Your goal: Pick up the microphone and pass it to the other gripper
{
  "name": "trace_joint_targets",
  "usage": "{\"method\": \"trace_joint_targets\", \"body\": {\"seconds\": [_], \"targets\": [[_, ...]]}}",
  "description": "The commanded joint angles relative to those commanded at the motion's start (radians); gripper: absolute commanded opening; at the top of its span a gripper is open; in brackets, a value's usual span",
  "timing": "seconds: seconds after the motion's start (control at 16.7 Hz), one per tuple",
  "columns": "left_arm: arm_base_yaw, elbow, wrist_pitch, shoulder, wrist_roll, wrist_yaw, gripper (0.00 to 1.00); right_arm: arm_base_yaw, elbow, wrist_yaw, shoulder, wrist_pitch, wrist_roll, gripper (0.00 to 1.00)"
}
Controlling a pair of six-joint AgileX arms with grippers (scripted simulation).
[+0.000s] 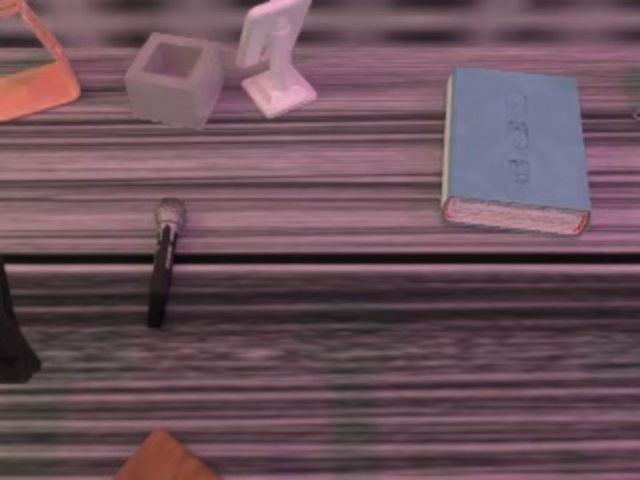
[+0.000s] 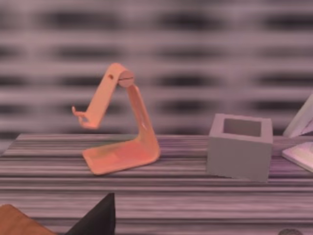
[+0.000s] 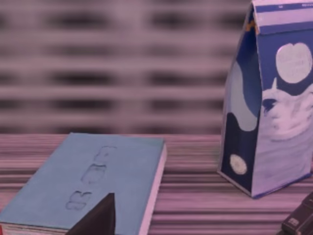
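Top view shows you the striped purple-grey wooden table, then the flat blue hardcover book at the right, the grey open-topped cube box and white stand-shaped object at the back left, the orange angled phone stand at the far left corner, and an orange-brown corner at the front edge. The slim black microphone with its silver-grey mesh head lies flat left of centre, head toward the back, apart from everything else.

Your left arm's gripper sits at the left edge, near the handle; only a dark fingertip shows in its wrist view, so I cannot tell how wide the claw stands. The right gripper is out of the top view, and its claw cannot be judged either.

Judging from this, nothing is grasped yet. Bring the left claw across the handle's middle, fingers either side. Open table lies all round it and toward centre for the handover.
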Motion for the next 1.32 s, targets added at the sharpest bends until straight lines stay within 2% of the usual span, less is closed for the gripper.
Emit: {"method": "trace_joint_targets", "body": {"seconds": [0.24, 0.48, 1.32], "targets": [[-0.007, 0.027, -0.023, 0.031, -0.003, -0.001, 1.00, 0.000, 0.000, 0.000, 0.000, 0.000, 0.000, 1.00], [-0.043, 0.179, -0.146, 0.220, -0.026, -0.009, 1.00, 0.000, 0.000, 0.000, 0.000, 0.000, 0.000, 1.00], [-0.245, 1.171, -0.758, 1.599, -0.219, -0.040, 1.00, 0.000, 0.000, 0.000, 0.000, 0.000, 0.000, 1.00]]}}
